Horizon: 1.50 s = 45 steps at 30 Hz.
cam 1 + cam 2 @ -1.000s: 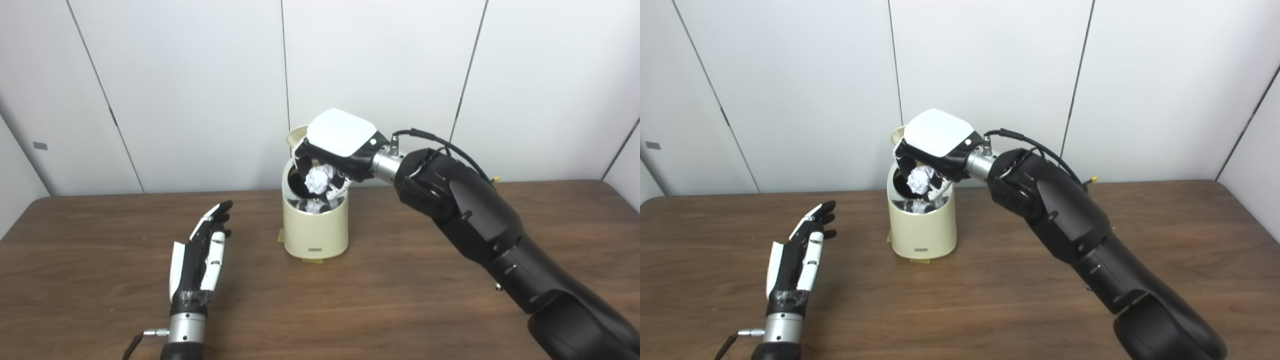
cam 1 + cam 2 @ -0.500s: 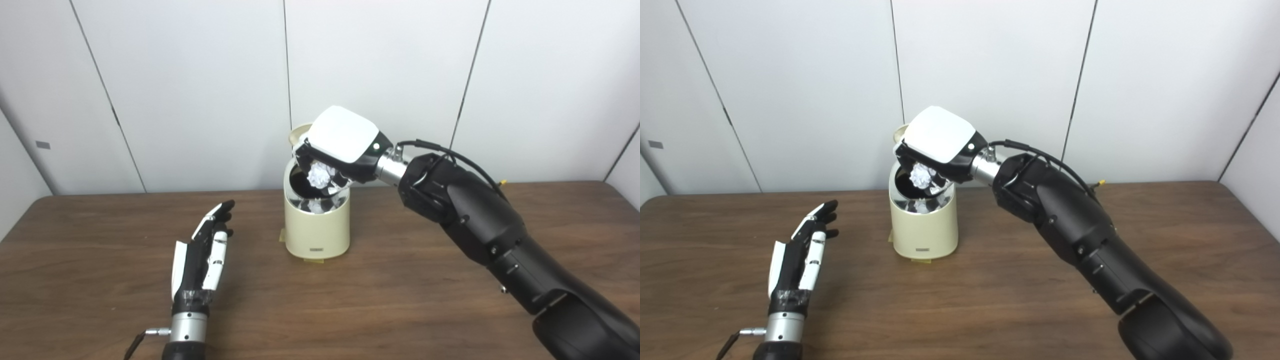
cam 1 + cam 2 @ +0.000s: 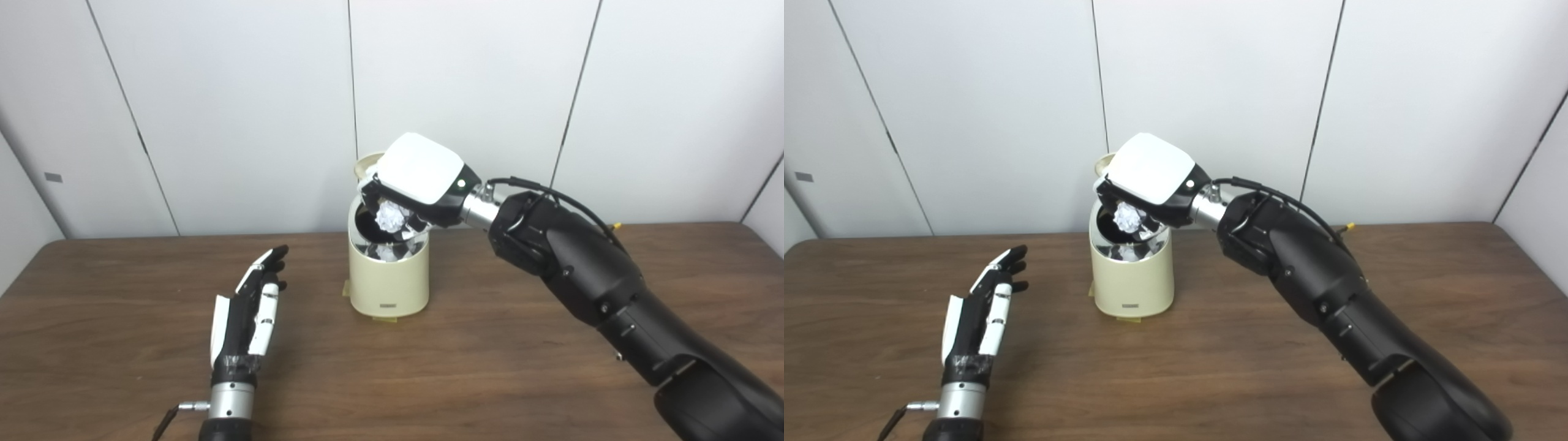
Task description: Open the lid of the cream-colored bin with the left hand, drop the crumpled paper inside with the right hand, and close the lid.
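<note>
White crumpled paper [image 3: 392, 217] between right-hand fingers [image 3: 409, 229]

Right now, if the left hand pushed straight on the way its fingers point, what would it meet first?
The left hand points up-table and slightly right. On that line the way looks free across the table; it would probably pass left of the cream-colored bin and reach the back wall, though depth is unclear.

Paper [image 3: 392, 217] above bin [image 3: 388, 283] mouth

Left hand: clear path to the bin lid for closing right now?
Probably not yet. The left hand is open with bare table to the bin, but the right hand, holding the crumpled paper, covers the opening in front of the raised lid.
</note>
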Motion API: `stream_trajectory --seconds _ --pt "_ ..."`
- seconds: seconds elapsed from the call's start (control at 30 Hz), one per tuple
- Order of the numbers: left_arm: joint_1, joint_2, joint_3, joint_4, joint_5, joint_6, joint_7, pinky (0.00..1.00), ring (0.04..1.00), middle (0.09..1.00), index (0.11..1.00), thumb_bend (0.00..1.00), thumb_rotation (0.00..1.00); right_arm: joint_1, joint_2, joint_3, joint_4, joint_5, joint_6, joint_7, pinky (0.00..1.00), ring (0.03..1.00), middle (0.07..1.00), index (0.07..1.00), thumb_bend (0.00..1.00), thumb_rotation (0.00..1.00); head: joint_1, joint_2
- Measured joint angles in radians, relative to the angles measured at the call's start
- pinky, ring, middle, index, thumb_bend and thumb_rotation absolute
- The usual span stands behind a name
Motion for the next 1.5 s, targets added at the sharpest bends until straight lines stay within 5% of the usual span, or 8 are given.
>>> stream_trajectory --seconds 0.83,0.9,0.97,1.5 --pt "0.000 0.002 -0.003 0.000 -0.002 0.000 -0.005 0.76 0.861 0.882 0.869 0.26 0.90 0.008 0.002 -0.017 -0.022 0.057 0.000 0.063 0.46 0.564 0.615 0.488 0.52 0.14 -0.003 -0.003" --pt "0.000 0.002 -0.003 0.000 -0.002 0.000 -0.005 0.76 0.859 0.881 0.869 0.25 0.91 0.008 0.002 -0.017 -0.022 0.057 0.000 0.063 0.46 0.576 0.625 0.547 0.90 0.09 -0.003 -0.003" --pt "0.000 0.002 -0.003 0.000 -0.002 0.000 -0.005 0.75 0.856 0.879 0.867 0.25 0.91 0.008 0.002 -0.016 -0.022 0.051 0.000 0.063 0.47 0.595 0.639 0.572 0.98 0.08 -0.005 -0.003" --pt "0.000 0.003 -0.005 0.000 -0.001 -0.003 -0.005 0.75 0.857 0.878 0.865 0.25 0.89 0.008 0.002 -0.017 -0.023 0.007 0.002 0.053 0.54 0.677 0.711 0.656 1.00 0.15 -0.008 -0.005"
